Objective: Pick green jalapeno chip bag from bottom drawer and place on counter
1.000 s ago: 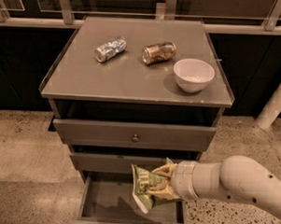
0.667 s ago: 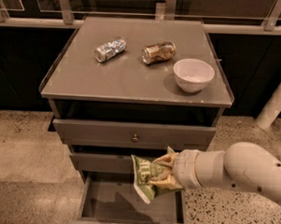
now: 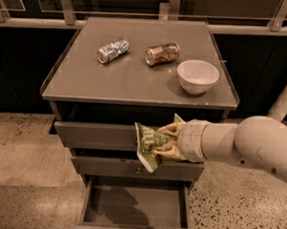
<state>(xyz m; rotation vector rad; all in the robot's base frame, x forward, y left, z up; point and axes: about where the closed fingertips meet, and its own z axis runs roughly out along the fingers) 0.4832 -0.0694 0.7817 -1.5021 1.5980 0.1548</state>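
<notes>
You see the pale gripper [image 3: 169,142] clamped on the small crinkly green foil jalapeno chip bag [image 3: 148,146], holding it in front of the two shallow upper drawer fronts [image 3: 95,136], above the open deep grey metal bottom drawer [image 3: 134,205] and below the flat grey metal counter [image 3: 135,80].

Counter [image 3: 87,80] — silver can [image 3: 113,50], brownish can [image 3: 162,53] (both lying), white bowl [image 3: 197,77]; pincer [image 3: 165,142] below its front.

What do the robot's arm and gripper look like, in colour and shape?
The arm is smooth, cream-white and thick, made of rounded tubular segments with a cylindrical wrist collar. The gripper, at the green jalapeno chip bag before the upper drawers, has tan-yellow fingers. No cables show.
</notes>
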